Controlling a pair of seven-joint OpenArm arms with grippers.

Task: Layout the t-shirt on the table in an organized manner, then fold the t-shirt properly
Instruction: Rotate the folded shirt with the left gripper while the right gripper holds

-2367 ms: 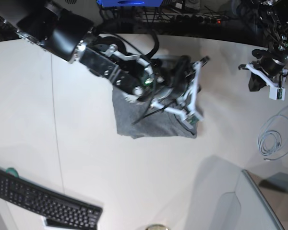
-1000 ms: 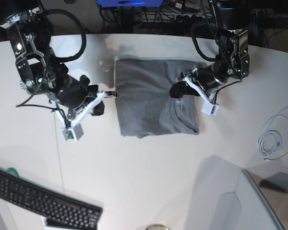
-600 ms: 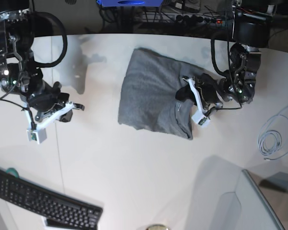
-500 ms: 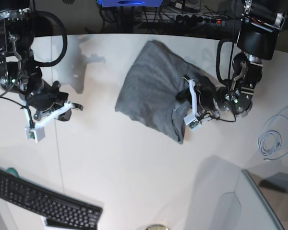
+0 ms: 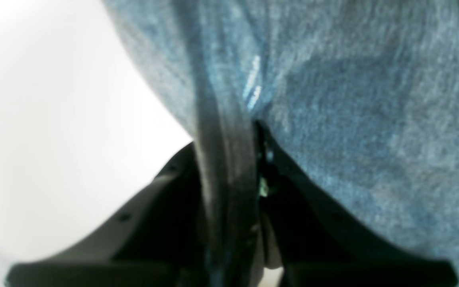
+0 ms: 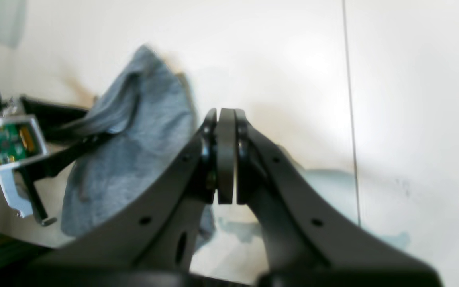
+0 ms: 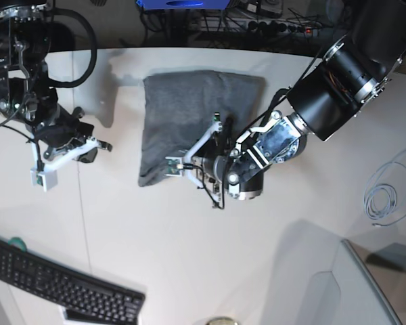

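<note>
Heather-grey soft fabric t-shirt (image 7: pixel 189 112) lies bunched mid white smooth table (image 7: pixel 189 257). Left gripper (image 7: pixel 213 145) pinches its edge; right gripper (image 7: pixel 88 145), left of shirt, closed, empty. Best drag slowly, cloth kept taut.

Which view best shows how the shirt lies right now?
Base: most of the shirt shows as a folded block on the table, its lower right part hidden by the left arm and gripper. Left wrist shows only blurred cloth pinched in the left gripper; right wrist shows part of it.
</note>
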